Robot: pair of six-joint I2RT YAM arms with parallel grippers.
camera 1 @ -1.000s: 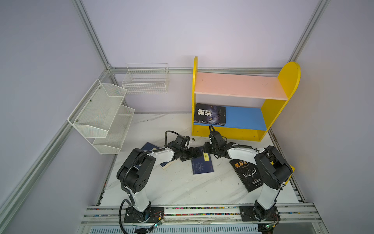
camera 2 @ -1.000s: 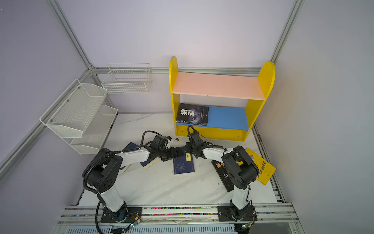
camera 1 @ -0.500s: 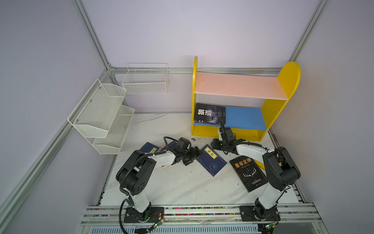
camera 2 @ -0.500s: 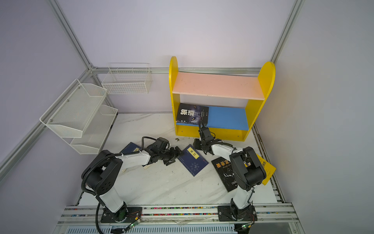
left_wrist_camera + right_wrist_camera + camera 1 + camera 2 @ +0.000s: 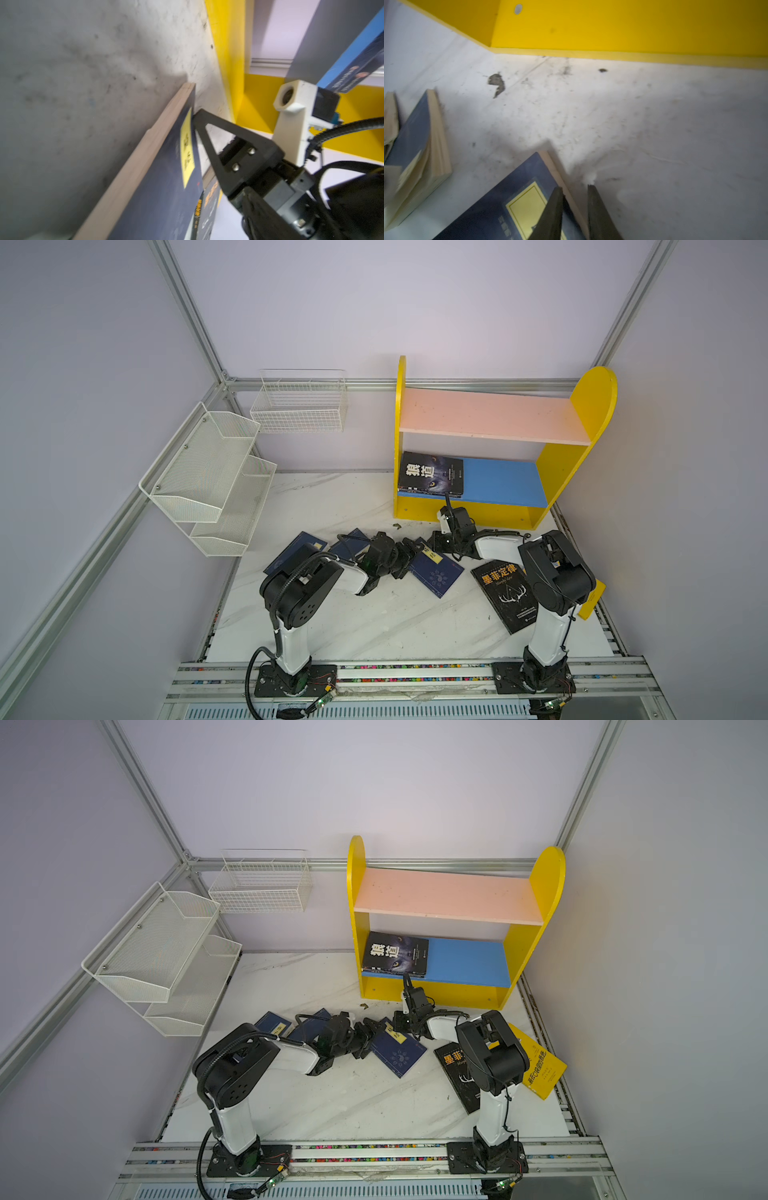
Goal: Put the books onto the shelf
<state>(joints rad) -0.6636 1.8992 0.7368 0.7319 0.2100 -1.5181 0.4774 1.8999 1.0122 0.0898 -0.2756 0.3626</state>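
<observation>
We see a white mesh tiered rack (image 5: 208,477) hanging aslant at the left wall, two trays one below the other. Near it, on the back wall, hangs a white wire basket (image 5: 299,406) (both show in both top views). The table (image 5: 374,626) has a white marbled top, scuffed with grey marks. A small dark scrap (image 5: 397,526) lies on it, and the right wrist view shows the same scrap (image 5: 497,83). Aluminium rails (image 5: 415,672) edge the front, with coloured specks along their grooves.
</observation>
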